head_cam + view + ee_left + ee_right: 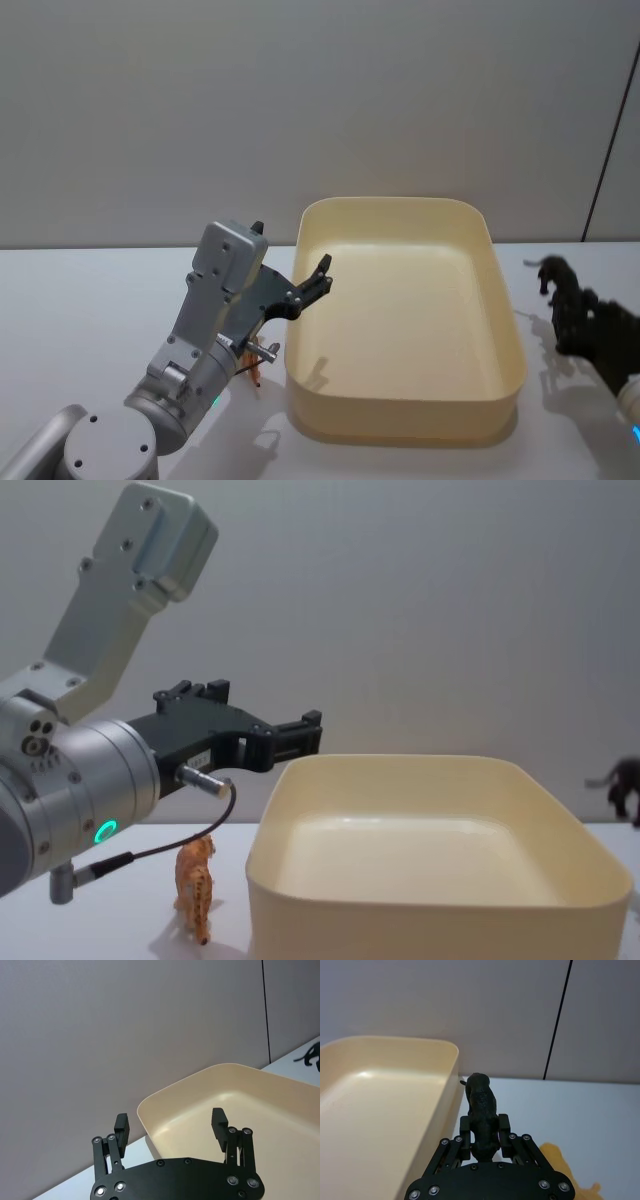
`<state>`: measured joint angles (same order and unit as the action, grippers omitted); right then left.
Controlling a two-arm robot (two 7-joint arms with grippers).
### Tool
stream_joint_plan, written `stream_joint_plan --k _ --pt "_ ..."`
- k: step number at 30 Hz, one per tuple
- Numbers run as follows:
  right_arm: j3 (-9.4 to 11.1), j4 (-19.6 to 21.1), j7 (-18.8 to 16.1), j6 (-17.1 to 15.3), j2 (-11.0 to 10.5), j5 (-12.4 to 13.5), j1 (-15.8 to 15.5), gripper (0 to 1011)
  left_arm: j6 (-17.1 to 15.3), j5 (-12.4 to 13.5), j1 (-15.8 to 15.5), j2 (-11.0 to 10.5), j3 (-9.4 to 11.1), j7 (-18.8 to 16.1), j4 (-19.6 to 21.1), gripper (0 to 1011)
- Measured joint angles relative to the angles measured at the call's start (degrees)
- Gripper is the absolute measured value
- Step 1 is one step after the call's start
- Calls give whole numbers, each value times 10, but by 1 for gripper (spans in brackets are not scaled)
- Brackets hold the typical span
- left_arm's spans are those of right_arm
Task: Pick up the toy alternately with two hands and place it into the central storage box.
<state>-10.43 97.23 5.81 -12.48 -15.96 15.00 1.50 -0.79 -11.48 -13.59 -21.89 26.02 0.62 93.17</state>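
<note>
1. Nearest the robot, the orange tiger toy (195, 885) stands upright on the table (100, 300), just beside the left wall of the storage box (400, 425) and beneath the left arm. Nothing touches it, so it is probably reserved for a later pick.
2. The left gripper (170, 1125) hangs raised over the box's left rim with its jaws spread apart and nothing between them. This pose probably keeps it out of the box interior while the other arm works.
3. No toy lies inside the storage box.
4. Farther out, to the right of the box, the right gripper (484, 1127) is clamped on the black toy (481, 1095). It holds the toy clear of the table, near the right wall but outside it. The grip is on the animal's body, with the rump and tail projecting past the fingertips, which should limit swing during the carry.
5. Judged next move: travel left over the rim, then release.
</note>
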Motion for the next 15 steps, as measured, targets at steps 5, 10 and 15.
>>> stream_joint_plan --k 5,10,15 --pt "4 20 -15 -1 -1 3 10 306 0 0 0 0 0 0 0 1001" --pt "6 29 -42 -10 1 8 30 306 0 0 0 0 0 0 0 1001" --pt "4 23 -72 -22 8 8 54 306 0 0 0 0 0 0 0 1001"
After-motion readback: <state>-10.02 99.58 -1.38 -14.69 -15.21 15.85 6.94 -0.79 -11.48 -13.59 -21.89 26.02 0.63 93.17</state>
